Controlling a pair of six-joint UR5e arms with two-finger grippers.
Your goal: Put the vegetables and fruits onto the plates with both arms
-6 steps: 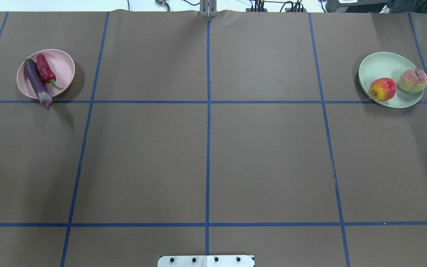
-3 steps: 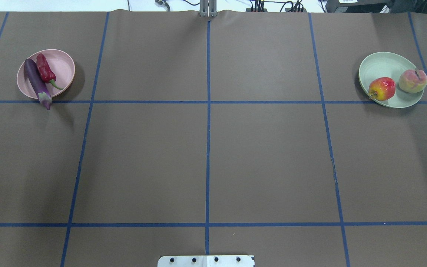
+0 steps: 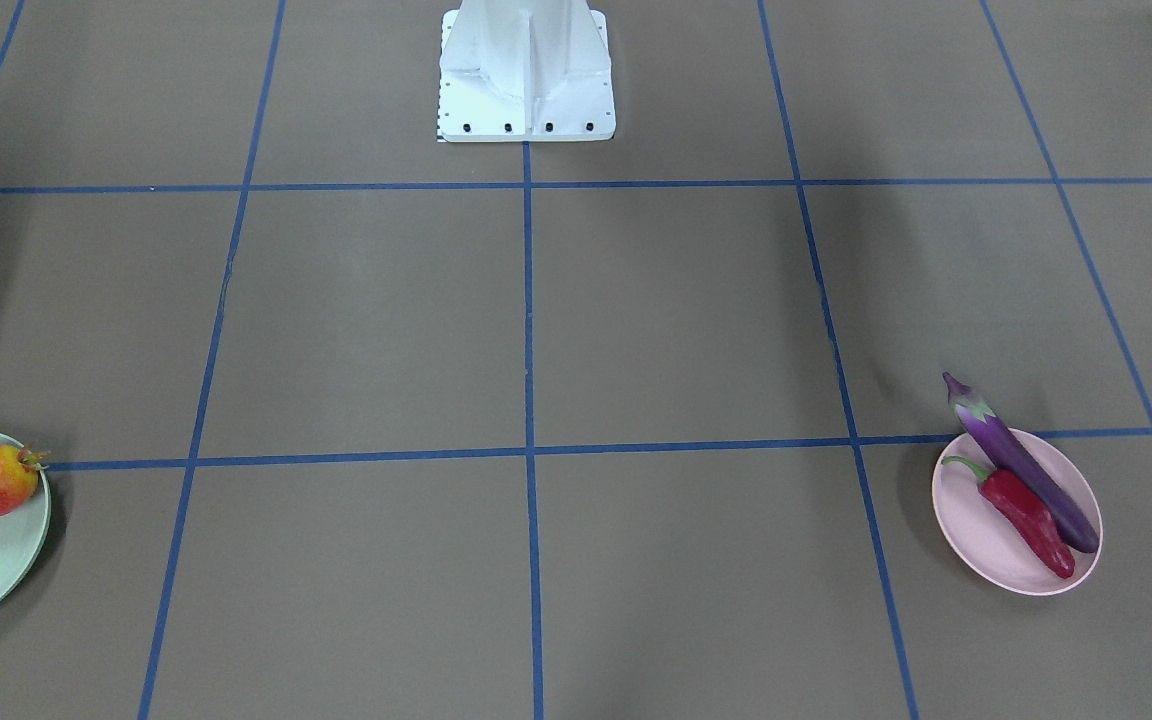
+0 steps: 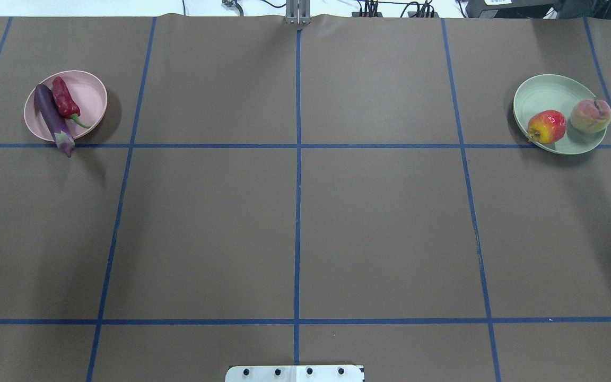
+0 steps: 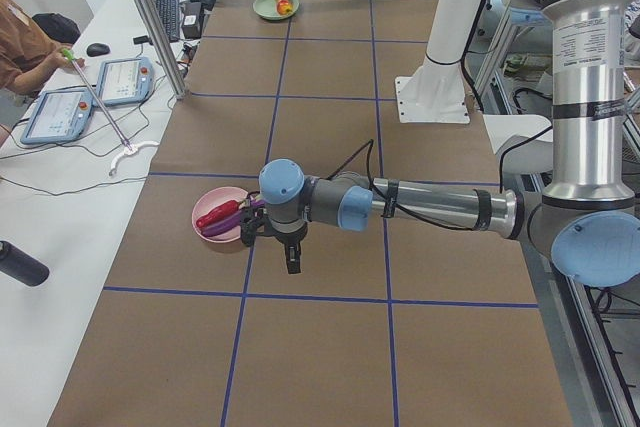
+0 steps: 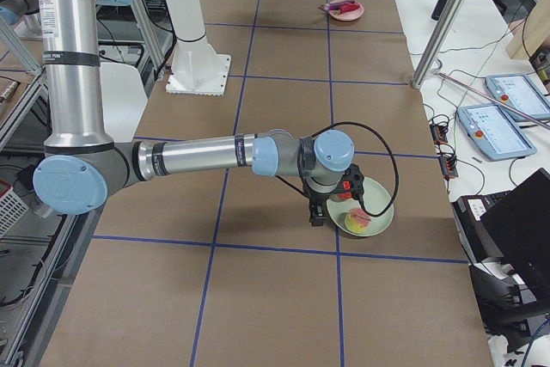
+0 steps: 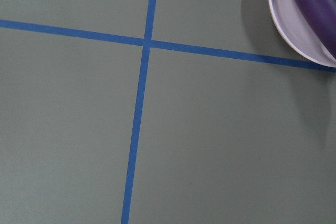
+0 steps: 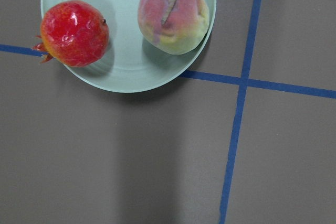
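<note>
The pale pink plate (image 4: 93, 95) sits at the far left with the purple eggplant (image 4: 51, 116) and the red chili (image 4: 64, 101) on it. The eggplant's cap overhangs the rim. The mint green plate (image 4: 544, 93) sits at the far right and holds the red-orange round fruit (image 4: 547, 126) and the yellow-pink fruit (image 4: 592, 115). My left gripper (image 5: 292, 265) hangs above the table just beside the pink plate (image 5: 205, 237). My right gripper (image 6: 318, 217) hangs just beside the green plate (image 6: 378, 212). I cannot tell whether either is open or shut.
The white bolted pedestal (image 3: 526, 80) stands at the robot's side of the table. Blue tape lines grid the brown table cover. Beyond the far edge are an aluminium post (image 5: 150, 17), control tablets (image 5: 100, 87) and a seated operator.
</note>
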